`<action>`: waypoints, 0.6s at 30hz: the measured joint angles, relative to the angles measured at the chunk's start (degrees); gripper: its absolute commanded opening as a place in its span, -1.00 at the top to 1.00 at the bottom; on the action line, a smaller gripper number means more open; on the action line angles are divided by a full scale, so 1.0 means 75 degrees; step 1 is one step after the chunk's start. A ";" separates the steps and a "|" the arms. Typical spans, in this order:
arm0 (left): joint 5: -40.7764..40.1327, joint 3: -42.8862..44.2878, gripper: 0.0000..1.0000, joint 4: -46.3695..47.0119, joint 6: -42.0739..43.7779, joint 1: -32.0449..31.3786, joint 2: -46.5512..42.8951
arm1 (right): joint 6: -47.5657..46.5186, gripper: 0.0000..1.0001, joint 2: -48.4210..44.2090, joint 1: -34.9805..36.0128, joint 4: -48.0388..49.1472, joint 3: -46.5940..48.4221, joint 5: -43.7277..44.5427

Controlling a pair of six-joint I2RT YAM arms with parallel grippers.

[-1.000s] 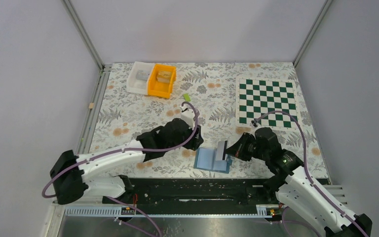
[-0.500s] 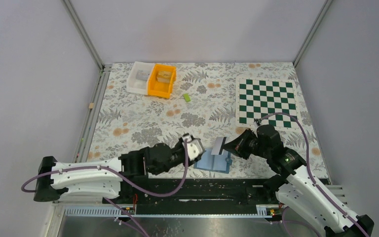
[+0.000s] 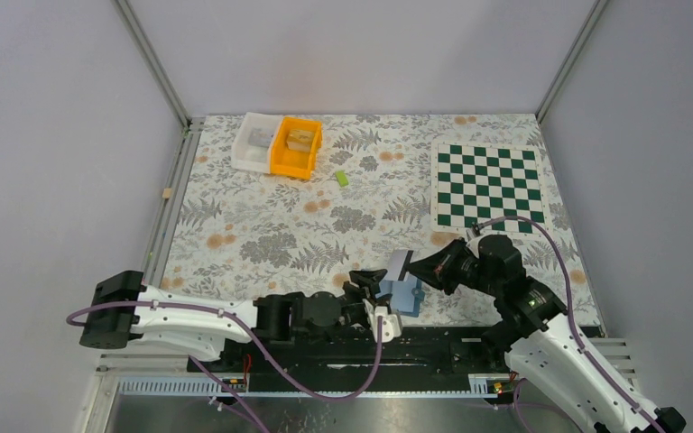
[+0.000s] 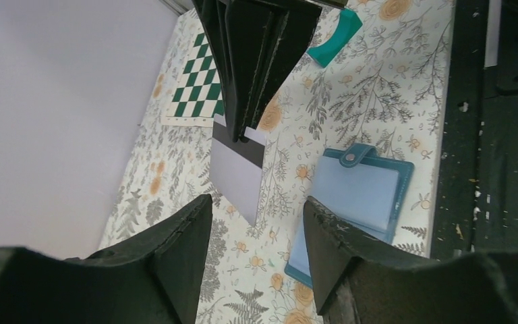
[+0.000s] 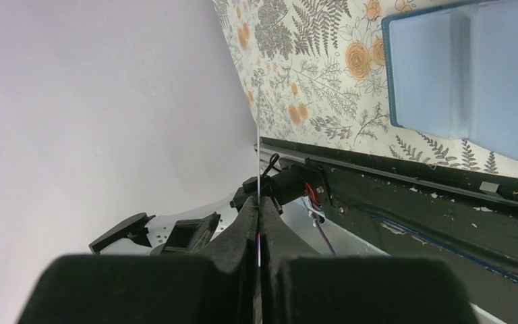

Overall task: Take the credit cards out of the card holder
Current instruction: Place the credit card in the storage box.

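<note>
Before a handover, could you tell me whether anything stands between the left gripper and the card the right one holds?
Nothing visible does: the left gripper, open, faces the card pinched in the right gripper, only air between them.

The left arm (image 3: 198,317) lies low, stretched toward the card holder (image 3: 407,298). The left gripper (image 3: 374,283) sits beside the holder's left edge, fingers parted and empty. The right gripper (image 3: 418,267) hangs over the holder's far edge, pinched tight on a pale card (image 3: 399,264).
</note>
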 measured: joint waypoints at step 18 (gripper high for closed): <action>-0.0644 -0.0245 1.00 0.1105 0.0221 0.0006 0.0720 | 0.0991 0.39 -0.0554 -0.0015 0.1652 -0.1358 -0.0478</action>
